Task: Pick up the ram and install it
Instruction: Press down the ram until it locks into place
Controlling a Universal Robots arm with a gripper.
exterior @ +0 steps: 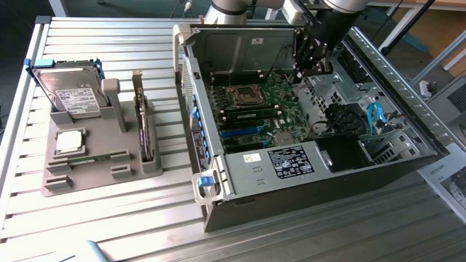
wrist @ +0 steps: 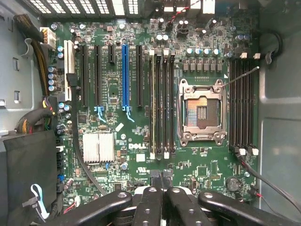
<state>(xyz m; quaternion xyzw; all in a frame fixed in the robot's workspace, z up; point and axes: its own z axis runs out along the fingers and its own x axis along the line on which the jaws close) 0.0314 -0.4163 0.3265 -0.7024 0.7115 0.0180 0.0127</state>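
The ram (exterior: 91, 159) lies low in a groove of the grey holder (exterior: 58, 183) on the worktop (exterior: 109, 218), towards the near end of that holder. Its long axis runs roughly across the exterior view, left to right. Just beyond it in the same holder sits the square processor chip (exterior: 69, 141). The taller expansion card (exterior: 145, 128) stands on edge at the holder's right side, and a hard drive (exterior: 69, 95) is propped at the far end.

To the exterior view's right of the holder stands the open computer case (exterior: 291, 180), with the motherboard (exterior: 273, 106) exposed inside. The hand (exterior: 306, 72) hangs over the far part of that board, well apart from the ram. The ram therefore lies away to the exterior view's left of the hand and nearer the camera, outside the case (the case wall stands between the two).

In the wrist view the hand (wrist: 161, 181) looks straight down on the board, with the long memory slots (wrist: 162, 103) and the empty processor socket (wrist: 200, 110) ahead of it. Its fingers (wrist: 148, 202) are pressed fully together. Nothing can be seen gripped between them and they touch nothing on the board, so I judge the ram not yet picked up.
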